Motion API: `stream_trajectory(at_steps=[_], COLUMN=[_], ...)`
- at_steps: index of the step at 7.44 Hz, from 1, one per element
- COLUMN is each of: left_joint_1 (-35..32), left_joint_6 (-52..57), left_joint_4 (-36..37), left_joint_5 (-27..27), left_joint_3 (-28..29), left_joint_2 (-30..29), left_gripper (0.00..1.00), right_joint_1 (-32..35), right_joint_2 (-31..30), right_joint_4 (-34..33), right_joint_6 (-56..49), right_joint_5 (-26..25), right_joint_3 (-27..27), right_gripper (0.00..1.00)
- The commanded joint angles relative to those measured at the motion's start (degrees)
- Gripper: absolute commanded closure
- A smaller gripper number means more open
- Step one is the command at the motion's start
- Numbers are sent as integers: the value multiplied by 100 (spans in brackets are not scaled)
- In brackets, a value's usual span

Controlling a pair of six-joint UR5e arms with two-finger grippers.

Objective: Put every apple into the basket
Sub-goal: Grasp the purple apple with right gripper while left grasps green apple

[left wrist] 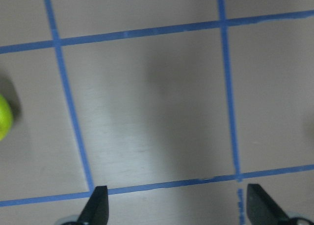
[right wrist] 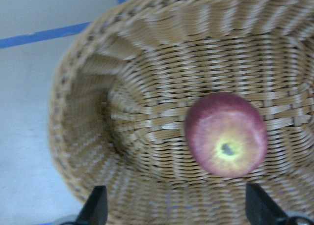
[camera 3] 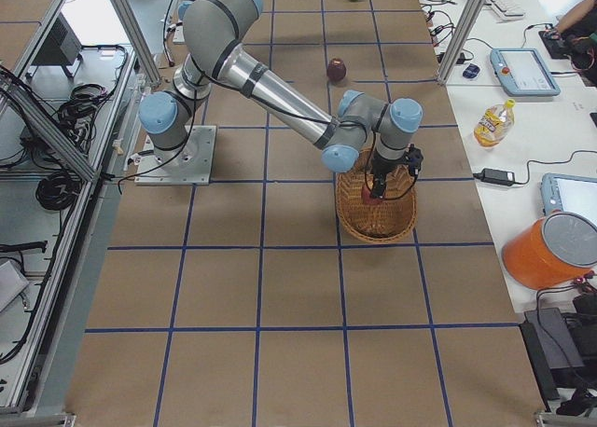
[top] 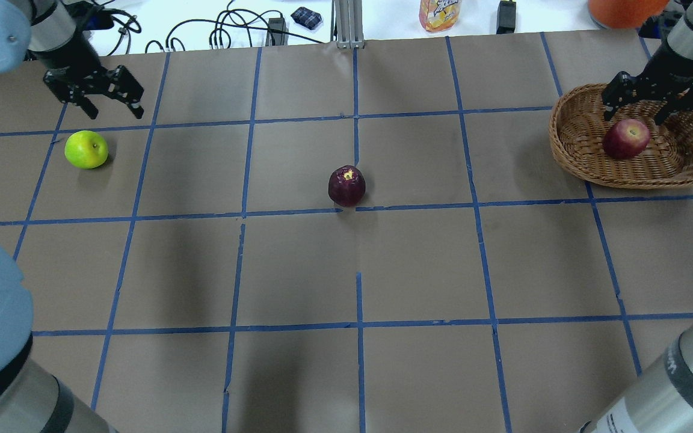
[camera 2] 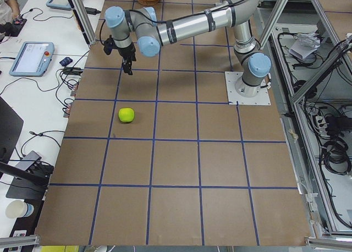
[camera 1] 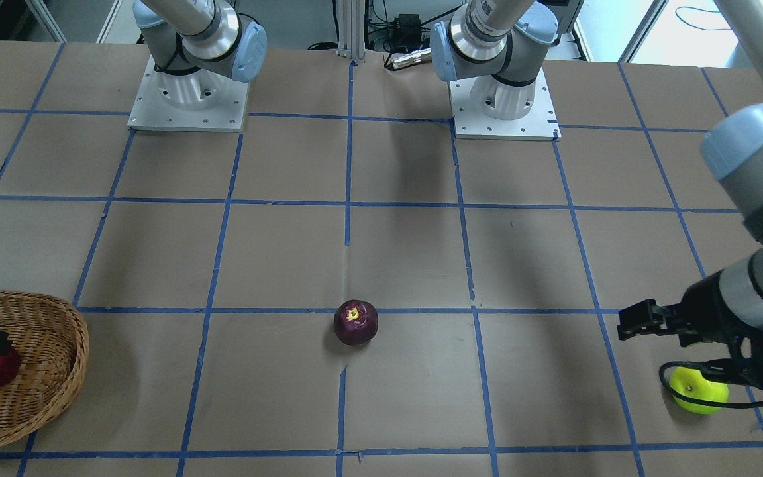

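The red apple lies inside the wicker basket at the table's far right. It also shows in the right wrist view. My right gripper hangs open just above this apple and holds nothing. The dark maroon apple sits alone at the table's middle. The yellow-green apple sits at the far left and shows at the left edge of the left wrist view. My left gripper is open and empty over bare table, to the right of this apple.
Behind the table's far edge lie cables, an orange drink bottle, a black adapter and an orange container. Both arm bases stand at the robot's side. Blue tape lines grid the brown table.
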Motion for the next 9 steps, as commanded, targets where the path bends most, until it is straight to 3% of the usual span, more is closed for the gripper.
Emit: stream_trajectory(at_steps=[1,5,7,9], left_joint_1=[800,1357,1357,1357], left_joint_6=[1353,1869,1843,1816], left_joint_4=[258,778,796,1051], left_joint_5=[-107,-784,-1186,-1162], left_joint_3=[58,84,93,84], left_joint_2=[-372,-1076,-1199,-1357], left_gripper=[0,0,0,0], right_joint_1=[1180,3555,4095,4219], right_joint_2=[-434,-67,382,646], right_joint_4=[414,-207,-893,-993], right_joint_6=[1848,5096,6005,6087], right_joint_5=[401,349,348,366], right_joint_3=[4,48,40,48], right_gripper=[0,0,0,0])
